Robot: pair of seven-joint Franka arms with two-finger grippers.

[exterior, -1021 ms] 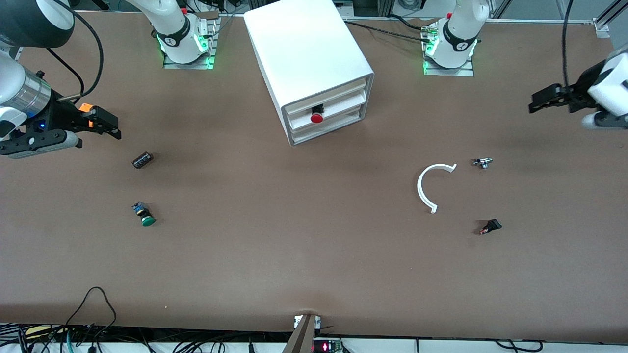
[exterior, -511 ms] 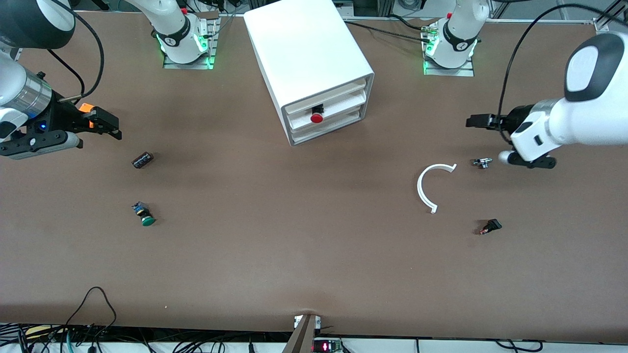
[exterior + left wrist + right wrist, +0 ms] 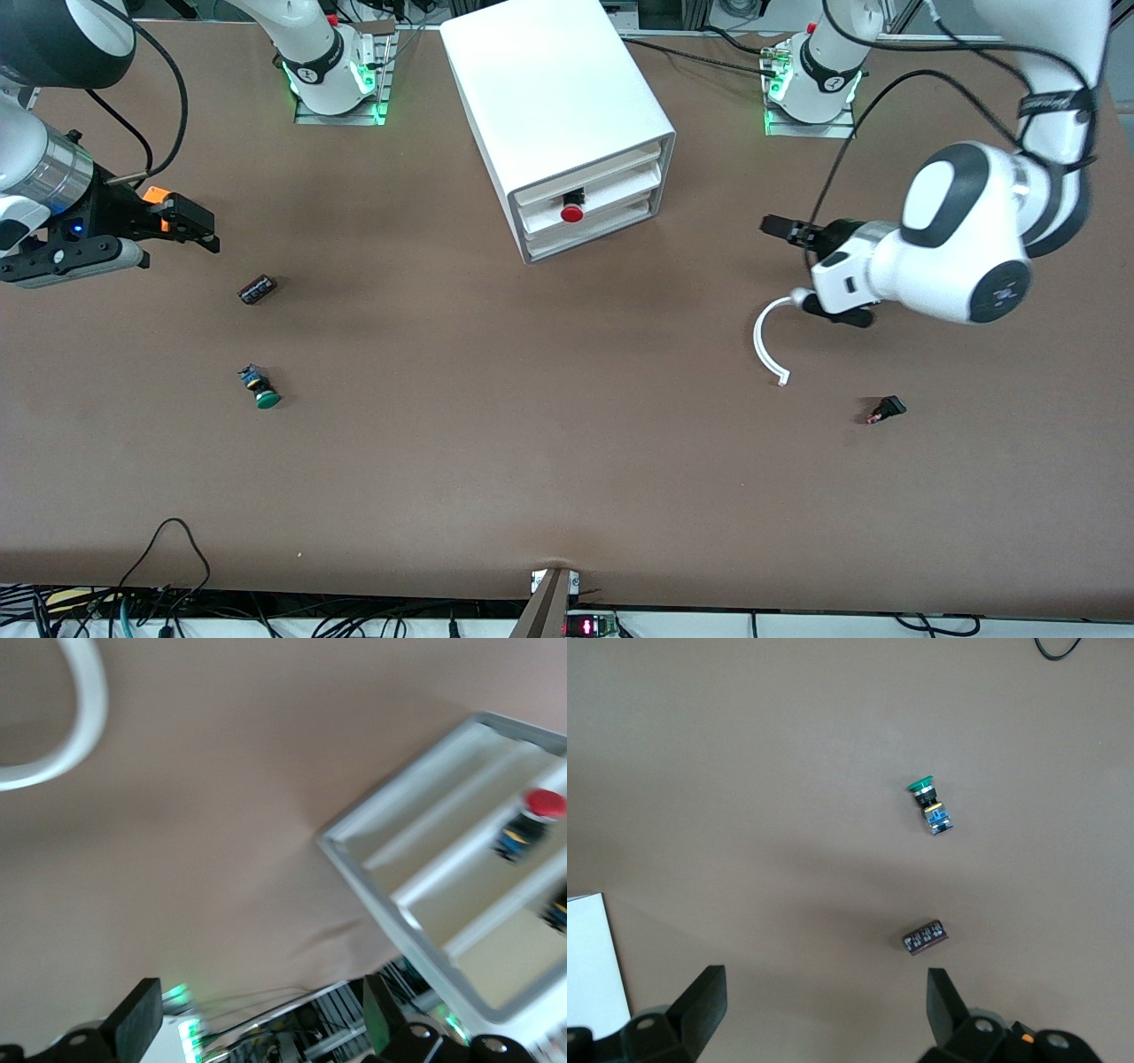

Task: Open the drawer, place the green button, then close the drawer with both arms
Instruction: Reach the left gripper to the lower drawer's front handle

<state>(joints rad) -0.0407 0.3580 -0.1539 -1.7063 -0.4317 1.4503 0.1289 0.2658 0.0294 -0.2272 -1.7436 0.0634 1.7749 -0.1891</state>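
Observation:
The white cabinet [image 3: 567, 106] stands at the table's middle near the arm bases, with all three drawers [image 3: 589, 210] pushed in. A red-capped button [image 3: 571, 213] sits at the middle drawer's front. The green-capped button [image 3: 263, 392] lies on its side toward the right arm's end and also shows in the right wrist view [image 3: 928, 806]. My left gripper [image 3: 781, 227] is open and empty, over the table between the cabinet and a white ring. It faces the cabinet front [image 3: 461, 859]. My right gripper [image 3: 193, 227] is open and empty and waits above the table near a dark cylinder.
A dark cylinder [image 3: 257, 289] lies a little farther from the front camera than the green button. A white C-shaped ring [image 3: 769, 341] lies partly under the left wrist. A tiny black switch [image 3: 886, 409] lies nearer the front camera than the ring.
My left arm has swung in from the table's end toward the cabinet and now covers the small metal part beside the ring. The right arm has not moved.

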